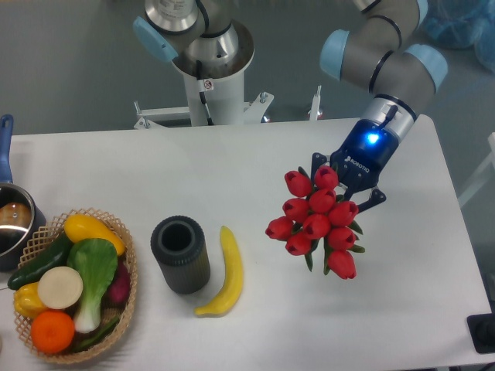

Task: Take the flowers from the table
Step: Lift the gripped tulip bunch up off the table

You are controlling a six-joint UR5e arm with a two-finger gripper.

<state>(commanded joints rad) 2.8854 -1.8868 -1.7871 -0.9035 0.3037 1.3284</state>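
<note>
The flowers (315, 222), a bunch of red tulip buds with green leaves, hang in the air above the right half of the white table (255, 162). My gripper (346, 185) is shut on their stems from above and to the right, a blue light glowing on its wrist. The stems themselves are mostly hidden behind the buds and the fingers.
A yellow banana (224, 272) and a dark upright cylinder (179, 253) sit left of the flowers. A wicker basket of vegetables (71, 286) and a pot (12, 220) stand at the left edge. The robot's base column (210, 69) is at the back.
</note>
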